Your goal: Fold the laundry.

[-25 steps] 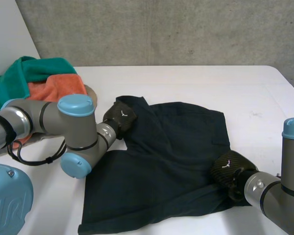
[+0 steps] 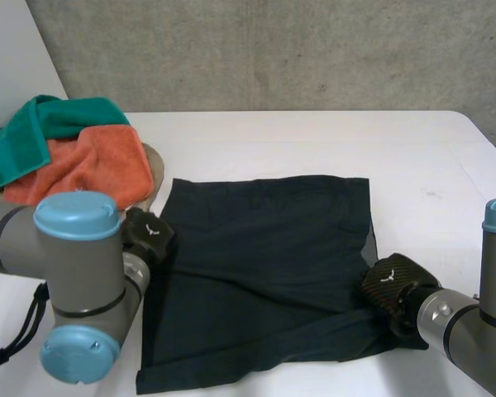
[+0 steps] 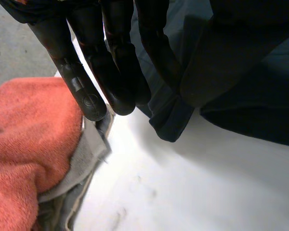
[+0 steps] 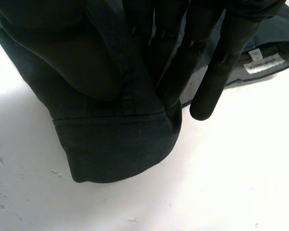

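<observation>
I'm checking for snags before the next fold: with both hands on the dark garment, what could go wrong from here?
1. The left hand pinches only a small corner of the dark garment, so it could slip free.
2. That corner lies close beside the orange towel, which a sweep might catch.
3. The right hand pinches a doubled hem; the layers may shift apart.

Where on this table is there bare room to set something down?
Bare table lies between the dark garment and the far wall, and right of the garment, beyond the right hand. The left is crowded: the towel pile sits close beside the garment and the left hand.
</observation>
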`<state>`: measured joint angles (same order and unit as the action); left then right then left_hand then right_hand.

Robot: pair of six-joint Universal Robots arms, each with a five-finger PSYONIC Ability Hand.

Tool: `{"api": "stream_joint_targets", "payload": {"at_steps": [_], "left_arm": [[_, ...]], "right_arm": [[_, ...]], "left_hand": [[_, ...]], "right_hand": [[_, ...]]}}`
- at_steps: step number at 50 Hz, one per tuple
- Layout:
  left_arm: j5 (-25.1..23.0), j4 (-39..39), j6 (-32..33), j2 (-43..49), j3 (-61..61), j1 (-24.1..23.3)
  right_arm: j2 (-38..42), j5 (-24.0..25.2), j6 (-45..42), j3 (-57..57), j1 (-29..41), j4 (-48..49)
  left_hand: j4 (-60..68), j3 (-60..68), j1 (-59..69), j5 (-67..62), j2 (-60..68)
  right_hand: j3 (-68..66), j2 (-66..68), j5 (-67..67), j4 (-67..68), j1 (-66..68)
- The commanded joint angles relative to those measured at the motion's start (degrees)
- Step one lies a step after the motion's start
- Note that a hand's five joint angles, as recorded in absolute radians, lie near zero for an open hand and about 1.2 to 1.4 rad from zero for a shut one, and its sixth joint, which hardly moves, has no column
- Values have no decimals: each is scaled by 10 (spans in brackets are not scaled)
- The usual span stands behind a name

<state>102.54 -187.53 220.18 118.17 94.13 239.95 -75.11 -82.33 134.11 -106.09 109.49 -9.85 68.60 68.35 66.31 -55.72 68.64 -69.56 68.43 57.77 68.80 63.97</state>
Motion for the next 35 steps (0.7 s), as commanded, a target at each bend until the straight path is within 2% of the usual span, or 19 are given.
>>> {"api": "stream_joint_targets", "payload": {"at_steps": [1, 2, 3, 5, 6, 13, 18, 21, 27, 30, 35], "left_arm": [[22, -1, -6, -15, 4, -11], [25, -1, -9, -15, 2, -11], [23, 0, -16, -16, -3, -11], [22, 0, -22, -20, -3, -13], [25, 0, -26, -35, -3, -13], [21, 3, -65, -143, 52, -15], [19, 29, -130, -247, 125, -53], [16, 58, -155, -275, 155, -71], [-23, 143, -216, -284, 207, -112], [-46, 156, -247, -281, 217, -121], [-53, 158, -261, -247, 213, -122]], "right_arm": [[0, -2, 2, -6, 0, -1], [0, -3, 2, -7, 0, -1], [-1, -3, 2, -9, 0, -1], [-3, -3, 3, -10, 0, -1], [-5, -3, 3, -10, 0, -1], [-16, -1, 29, -7, 0, 0], [-18, 4, 53, -3, 1, 0], [-20, 6, 56, -2, 0, 1], [-21, 4, 56, -2, 0, 3], [-21, 3, 56, 0, -1, 3], [-26, 0, 56, 0, -1, 3]], "left_hand": [[114, 116, 137, -143, 114], [114, 116, 137, -143, 114], [-137, -135, -114, 108, -138], [-434, -432, -411, 405, -435], [-537, -535, -515, 509, -538], [-518, -516, -495, 489, -519], [-485, -482, -462, 456, -485], [-483, -480, -460, 454, -483], [-478, -475, -455, 449, -478], [-464, -462, -442, 436, -465], [-391, -388, -368, 362, -391]], "right_hand": [[-104, 116, 122, 112, 160], [-104, 116, 122, 112, 160], [-104, 116, 122, 112, 160], [-104, 116, 122, 112, 160], [-104, 116, 122, 112, 160], [-104, 116, 122, 112, 160], [-104, 116, 122, 112, 160], [-104, 116, 122, 112, 160], [-104, 116, 122, 112, 160], [-104, 116, 122, 112, 160], [-104, 116, 122, 112, 160]]}}
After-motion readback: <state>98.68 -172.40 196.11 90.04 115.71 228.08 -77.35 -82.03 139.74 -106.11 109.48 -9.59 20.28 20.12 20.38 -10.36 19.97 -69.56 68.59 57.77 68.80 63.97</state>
